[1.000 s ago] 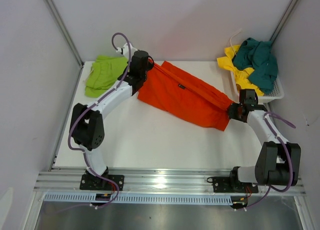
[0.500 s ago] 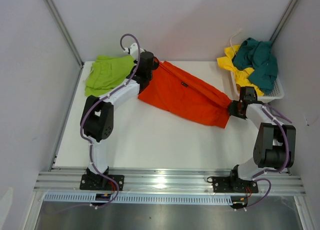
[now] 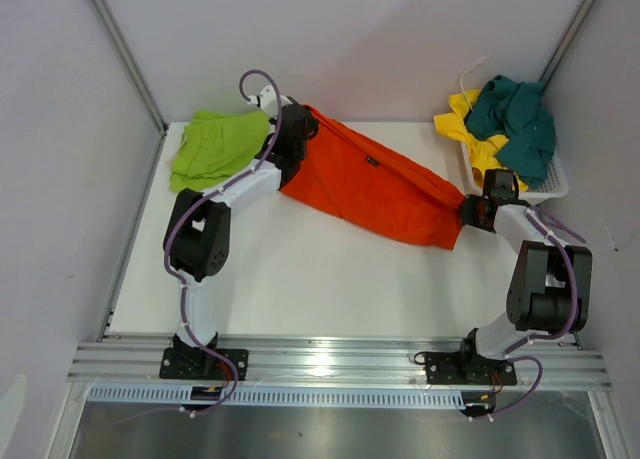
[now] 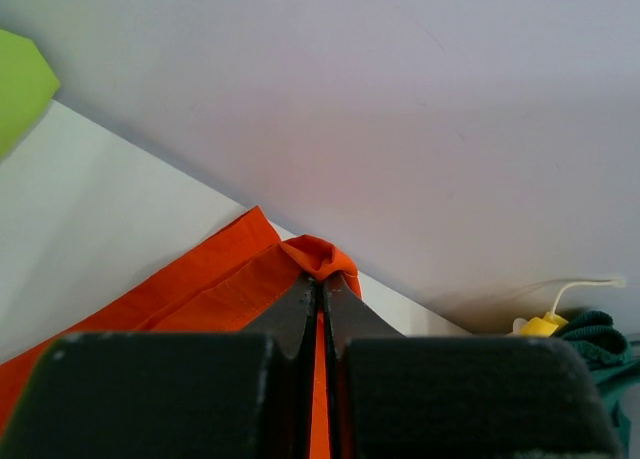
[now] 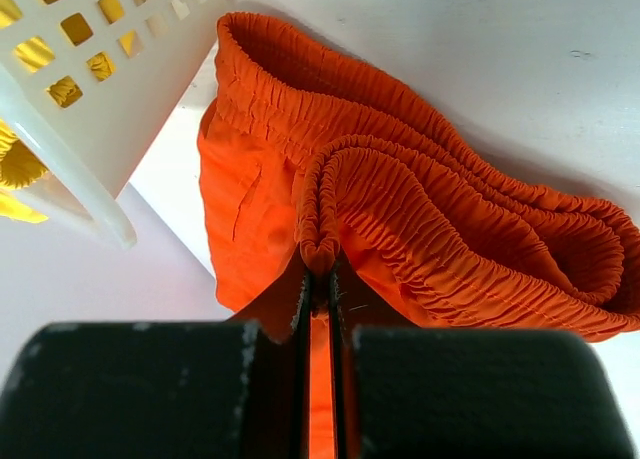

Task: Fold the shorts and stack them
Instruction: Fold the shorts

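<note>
The orange shorts point(image 3: 375, 191) hang stretched between both arms, slanting from back left to right across the table. My left gripper point(image 3: 305, 119) is shut on their hem corner point(image 4: 322, 259) near the back wall. My right gripper point(image 3: 466, 211) is shut on the gathered elastic waistband point(image 5: 325, 241) beside the basket. Lime green shorts point(image 3: 213, 147) lie flat at the back left, just left of the left arm. Yellow shorts point(image 3: 474, 139) and dark teal shorts point(image 3: 518, 124) are heaped in the white mesh basket point(image 3: 548, 187).
The basket's white mesh wall point(image 5: 90, 69) stands close behind and to the right of the right gripper. Grey walls close in the table at the back and both sides. Bare white tabletop point(image 3: 330, 274) lies in front of the orange shorts.
Both grippers have carried the orange shorts toward the back of the table; the left gripper moved back and right to the wall, the right one slightly back toward the basket. The cloth hangs tauter.
</note>
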`<state>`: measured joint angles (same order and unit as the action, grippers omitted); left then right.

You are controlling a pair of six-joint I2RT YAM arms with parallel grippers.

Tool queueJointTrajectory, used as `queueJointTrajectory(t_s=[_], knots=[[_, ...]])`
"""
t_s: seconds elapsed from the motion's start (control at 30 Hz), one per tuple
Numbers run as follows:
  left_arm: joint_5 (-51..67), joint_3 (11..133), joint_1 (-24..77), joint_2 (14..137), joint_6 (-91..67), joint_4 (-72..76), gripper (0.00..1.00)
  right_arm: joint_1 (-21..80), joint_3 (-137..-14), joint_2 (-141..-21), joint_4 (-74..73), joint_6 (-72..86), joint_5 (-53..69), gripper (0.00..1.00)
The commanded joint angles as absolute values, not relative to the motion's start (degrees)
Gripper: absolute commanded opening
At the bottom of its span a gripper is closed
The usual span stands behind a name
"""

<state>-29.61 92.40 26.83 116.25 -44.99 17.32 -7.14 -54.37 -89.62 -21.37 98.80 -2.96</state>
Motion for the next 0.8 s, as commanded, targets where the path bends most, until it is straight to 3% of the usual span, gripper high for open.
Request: queueJointTrajectory(t_s=[0.0,0.4,0.77], knots=[[-34.3,91.4,25.1,111.4,-43.9,24.8,0.00,-8.5,-56.2,-88.9,-22.6,97.7,-7.3,0.00],[-37.2,79.8,25.6,98.9,-43.9,27.9,0.00,-8.4,-55.2,-82.7,-23.5,98.0,-8.5,0.00],[-40.4,84.5,27.7,99.7,-36.8,28.7,0.00,-7.9,-55.3,-82.5,-23.6,98.3,-8.7,0.00]])
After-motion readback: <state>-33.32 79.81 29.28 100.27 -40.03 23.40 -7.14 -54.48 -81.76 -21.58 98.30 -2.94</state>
